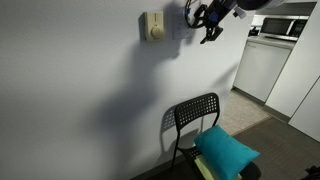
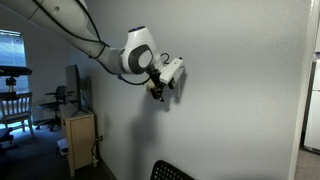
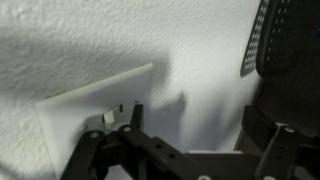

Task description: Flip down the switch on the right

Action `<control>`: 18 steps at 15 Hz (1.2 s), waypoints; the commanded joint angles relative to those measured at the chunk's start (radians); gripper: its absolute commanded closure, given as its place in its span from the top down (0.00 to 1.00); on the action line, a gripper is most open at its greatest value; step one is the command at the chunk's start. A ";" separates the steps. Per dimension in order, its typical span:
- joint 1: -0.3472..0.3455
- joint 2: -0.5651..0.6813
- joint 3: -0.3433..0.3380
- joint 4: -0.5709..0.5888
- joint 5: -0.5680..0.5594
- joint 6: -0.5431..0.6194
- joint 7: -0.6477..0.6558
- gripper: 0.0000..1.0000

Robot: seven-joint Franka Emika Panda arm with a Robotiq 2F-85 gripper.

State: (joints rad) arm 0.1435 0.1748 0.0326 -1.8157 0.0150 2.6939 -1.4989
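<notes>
Wall (image 3: 210, 40): was matt white paint, finely rough.
Switch (image 3: 95, 105): looked like smooth white plastic, slight sheen.
Beige box (image 1: 152, 26): looked like smooth plastic.
Chair (image 1: 195, 112): was black, perforated, matt, metal-like.
Cushion (image 1: 228, 152): was teal cloth.
Arm (image 2: 135, 50): had a glossy white shell.

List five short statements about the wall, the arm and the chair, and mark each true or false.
1. A teal cushion lies on the black chair. True.
2. The gripper is touching the beige box. False: it is apart from the box, off to one side of it.
3. The wrist view shows a white switch plate on the wall. True.
4. The chair hangs above the gripper. False: it stands well below the gripper.
5. Small toggles show on the switch plate. True.
</notes>
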 commanded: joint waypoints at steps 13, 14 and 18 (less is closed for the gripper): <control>-0.045 0.030 0.037 0.072 -0.175 0.023 0.319 1.00; -0.046 0.032 0.045 0.074 -0.145 0.020 0.312 1.00; -0.043 0.043 0.057 0.085 -0.072 0.016 0.291 1.00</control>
State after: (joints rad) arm 0.1129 0.1916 0.0762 -1.7639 -0.0994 2.7172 -1.1714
